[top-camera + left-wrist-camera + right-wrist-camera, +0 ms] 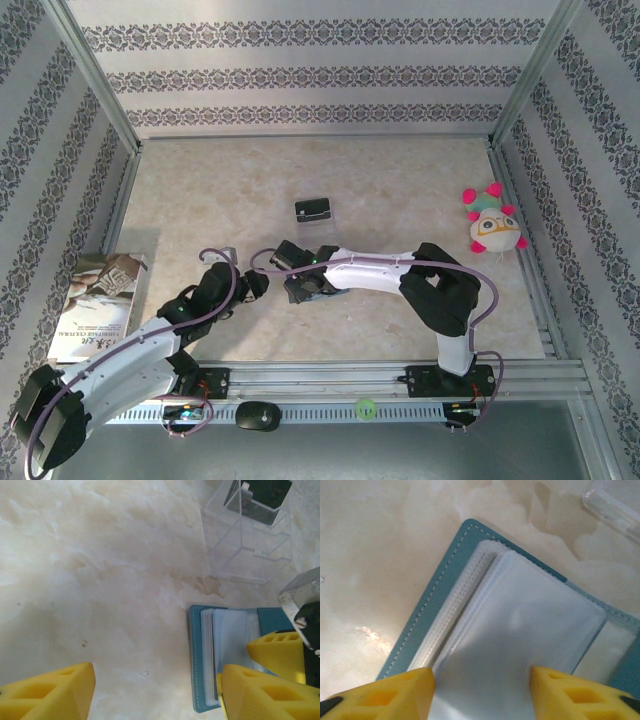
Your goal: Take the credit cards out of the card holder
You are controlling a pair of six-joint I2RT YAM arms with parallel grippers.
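Note:
The teal-blue card holder [198, 665] lies open on the marble table, its pale plastic sleeves [530, 620] fanned upward. I cannot make out any credit cards in the sleeves. My right gripper [482, 680] hangs just over the open holder [437, 595], jaws open, one yellow finger on each side of the top sleeve. My left gripper [155, 680] is open too; its right finger [265, 695] overlaps the holder's near corner and its left finger [50, 695] is over bare table. In the top view both grippers, left [260, 284] and right [298, 288], face each other with a gap between them near the table's middle.
A clear plastic stand [250, 535] holding a dark piece stands just beyond the holder, also visible from above as the stand [315, 214]. A plush toy [492, 225] sits at the right, a booklet [100, 305] at the left edge. Metal frame rails border the table.

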